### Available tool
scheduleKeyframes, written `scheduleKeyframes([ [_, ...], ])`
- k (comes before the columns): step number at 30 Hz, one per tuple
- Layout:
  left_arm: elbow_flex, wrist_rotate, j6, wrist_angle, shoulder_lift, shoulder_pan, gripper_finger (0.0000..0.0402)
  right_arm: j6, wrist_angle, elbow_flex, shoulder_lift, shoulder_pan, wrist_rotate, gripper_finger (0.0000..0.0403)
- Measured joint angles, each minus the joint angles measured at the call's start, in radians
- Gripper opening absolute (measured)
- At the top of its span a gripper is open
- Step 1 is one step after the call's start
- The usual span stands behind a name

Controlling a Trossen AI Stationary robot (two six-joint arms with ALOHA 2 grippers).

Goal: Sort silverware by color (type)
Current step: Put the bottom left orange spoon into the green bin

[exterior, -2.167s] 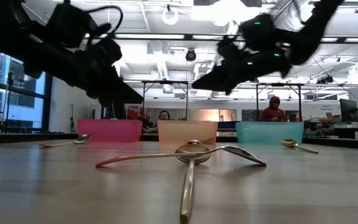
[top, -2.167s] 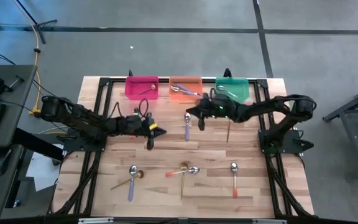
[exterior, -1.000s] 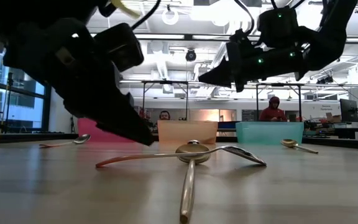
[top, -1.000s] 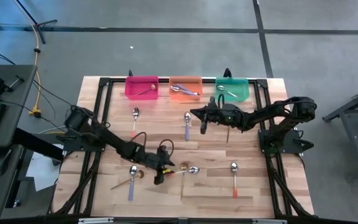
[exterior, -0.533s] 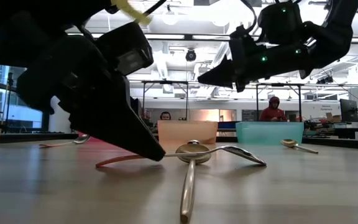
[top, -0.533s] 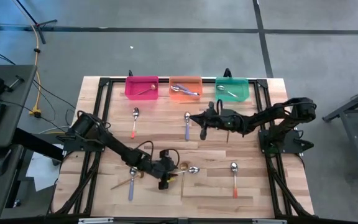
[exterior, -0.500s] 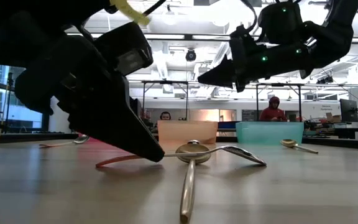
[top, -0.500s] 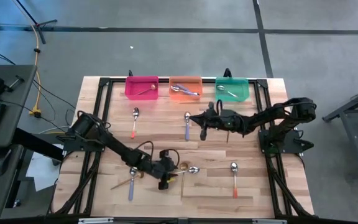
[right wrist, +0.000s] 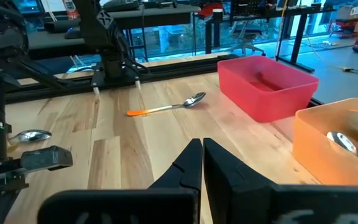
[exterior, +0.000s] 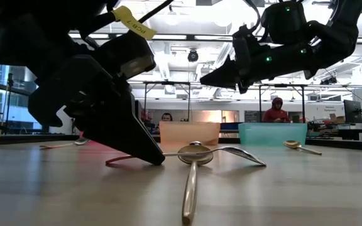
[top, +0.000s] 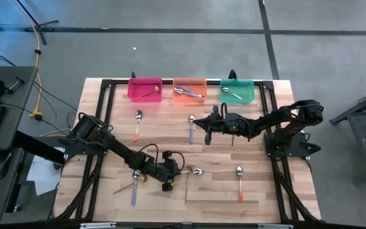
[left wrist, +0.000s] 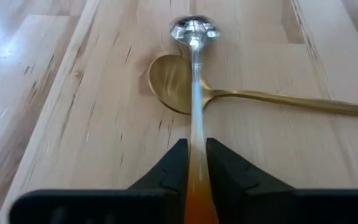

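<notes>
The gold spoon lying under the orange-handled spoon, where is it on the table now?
In the high view the gold spoon lies at the table's front centre, right beside the left gripper, which is shut on the orange-handled spoon crossing its bowl.

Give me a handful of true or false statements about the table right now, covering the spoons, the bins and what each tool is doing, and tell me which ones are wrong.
1. The left tool has its fingers closed on the orange-handled spoon. True.
2. That spoon's bowl lies over the bowl of a gold spoon. True.
3. The right tool is carrying a spoon. False: its fingers are shut with nothing between them, and it hovers above the table.
4. The pink bin holds no spoon. False: one spoon lies in it.
5. The three bins stand in a row along the table's far edge: pink bin, orange bin, green bin. True.
6. No spoon lies loose near the right tool. False: a purple-handled spoon lies on the table beside it.
</notes>
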Motion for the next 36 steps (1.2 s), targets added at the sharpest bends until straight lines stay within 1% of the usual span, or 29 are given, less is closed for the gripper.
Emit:
scheduleKeyframes([
  [2, 0.001, 0.003, -0.001, -0.013, -0.001, 0.000, 0.0025, 0.013, 0.000, 0.000, 0.000, 0.000, 0.000, 0.0000],
  [8, 0.000, 0.011, 0.001, -0.027, -0.011, -0.003, 0.0025, 0.017, -0.010, 0.000, 0.000, 0.000, 0.000, 0.0000],
  [12, -0.003, 0.009, 0.000, -0.067, -0.036, -0.015, 0.0025, 0.010, -0.015, 0.000, 0.000, 0.000, 0.000, 0.0000],
  [16, -0.007, -0.021, 0.000, -0.116, -0.076, -0.039, 0.0025, -0.021, -0.022, 0.000, 0.000, 0.000, 0.000, 0.0000],
  [18, -0.007, -0.057, 0.000, -0.130, -0.097, -0.055, 0.0025, -0.036, -0.020, 0.000, 0.000, 0.000, 0.000, 0.0000],
  [21, -0.048, -0.123, -0.026, -0.111, -0.137, -0.077, 0.0025, -0.053, -0.006, 0.000, 0.000, 0.000, 0.000, 0.0000],
  [24, -0.130, -0.157, -0.059, -0.017, -0.190, -0.088, 0.0025, -0.061, -0.006, 0.000, 0.000, 0.000, 0.000, 0.0000],
  [28, -0.274, -0.164, -0.046, 0.240, -0.270, -0.067, 0.0025, -0.078, -0.017, -0.003, 0.000, 0.000, 0.000, 0.0000],
  [31, -0.384, -0.143, -0.015, 0.464, -0.323, -0.007, 0.0025, -0.079, -0.022, -0.003, 0.000, -0.004, -0.002, 0.0000],
  [33, -0.446, -0.107, 0.007, 0.591, -0.350, 0.049, 0.0025, -0.080, -0.017, -0.003, 0.000, -0.012, -0.016, 0.0000],
  [36, -0.522, -0.034, 0.032, 0.718, -0.385, 0.151, 0.0025, -0.080, 0.020, -0.003, 0.002, -0.034, -0.040, 0.0000],
])
